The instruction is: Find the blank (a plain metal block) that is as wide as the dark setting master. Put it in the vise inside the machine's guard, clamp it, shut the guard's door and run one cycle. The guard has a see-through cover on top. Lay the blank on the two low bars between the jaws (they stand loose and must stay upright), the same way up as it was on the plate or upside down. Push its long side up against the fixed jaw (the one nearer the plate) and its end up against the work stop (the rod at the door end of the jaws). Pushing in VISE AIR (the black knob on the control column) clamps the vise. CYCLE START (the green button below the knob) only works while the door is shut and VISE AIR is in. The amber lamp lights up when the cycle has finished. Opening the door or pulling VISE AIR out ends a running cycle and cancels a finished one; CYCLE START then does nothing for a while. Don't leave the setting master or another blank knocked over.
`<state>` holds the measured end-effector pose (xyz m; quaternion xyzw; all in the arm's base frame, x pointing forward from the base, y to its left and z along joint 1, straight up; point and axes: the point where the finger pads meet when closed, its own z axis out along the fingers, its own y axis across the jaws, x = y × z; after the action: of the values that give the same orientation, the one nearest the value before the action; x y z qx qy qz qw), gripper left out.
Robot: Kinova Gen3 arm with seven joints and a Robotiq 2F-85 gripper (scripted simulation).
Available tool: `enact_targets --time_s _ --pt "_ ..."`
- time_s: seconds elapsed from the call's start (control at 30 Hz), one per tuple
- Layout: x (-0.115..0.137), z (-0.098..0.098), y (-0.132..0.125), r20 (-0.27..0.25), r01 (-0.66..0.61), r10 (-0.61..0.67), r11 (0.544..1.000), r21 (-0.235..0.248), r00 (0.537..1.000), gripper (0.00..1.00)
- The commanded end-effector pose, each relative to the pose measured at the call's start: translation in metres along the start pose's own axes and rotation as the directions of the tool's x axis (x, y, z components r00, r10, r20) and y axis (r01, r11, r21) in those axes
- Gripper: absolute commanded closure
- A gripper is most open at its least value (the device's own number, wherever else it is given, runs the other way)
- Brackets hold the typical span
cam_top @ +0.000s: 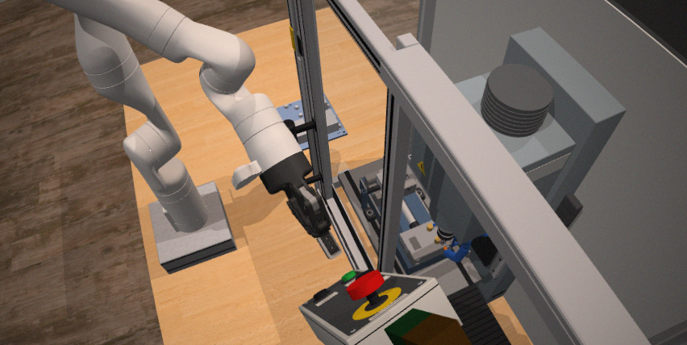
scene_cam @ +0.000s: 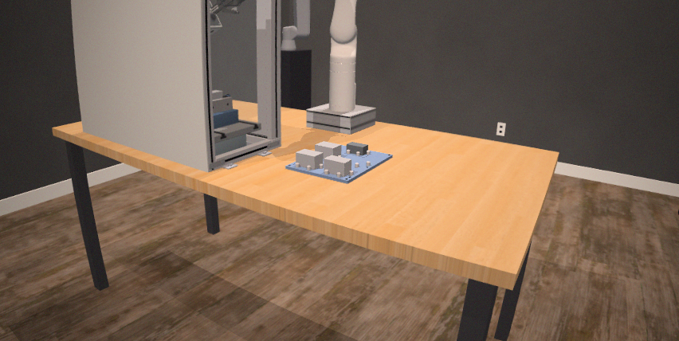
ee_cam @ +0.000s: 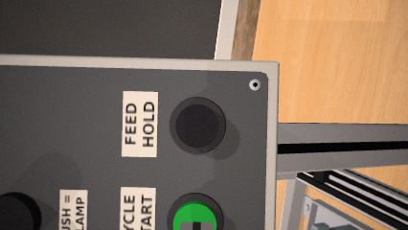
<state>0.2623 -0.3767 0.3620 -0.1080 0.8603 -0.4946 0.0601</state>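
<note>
My gripper point(cam_top: 332, 251) is shut and empty, short of the control column, near its green CYCLE START button point(cam_top: 348, 276) point(ee_cam: 193, 215). A grey and dark shape covers part of the button in the wrist view; I cannot tell what it is. The VISE AIR knob point(ee_cam: 16, 216) is cut off at the left edge; its depth is unclear. The vise point(cam_top: 418, 209) is inside the guard; I cannot make out its bars or a blank's seating. The plate point(scene_cam: 377, 158) holds three light blanks point(scene_cam: 309, 158) point(scene_cam: 327, 148) point(scene_cam: 337, 166) and the dark setting master point(scene_cam: 356, 148), all upright. No lit amber lamp shows.
The guard door's handle point(cam_top: 303, 126) is beside my wrist; whether the door is fully shut is unclear. A red emergency stop point(cam_top: 365, 284) stands beside CYCLE START. The FEED HOLD button point(ee_cam: 197, 126) lies beside it too. The guard's top beam point(cam_top: 456, 97) runs above.
</note>
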Motion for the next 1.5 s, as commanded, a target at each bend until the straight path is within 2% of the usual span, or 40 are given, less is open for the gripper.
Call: enact_targets --time_s 0.0,1.47 --pt "-0.0009 0.0034 -0.0019 0.004 -0.007 0.007 1.000 0.002 1.000 0.90" --pt "-0.0009 0.0084 -0.0019 0.004 -0.007 0.007 1.000 0.002 1.000 0.90"
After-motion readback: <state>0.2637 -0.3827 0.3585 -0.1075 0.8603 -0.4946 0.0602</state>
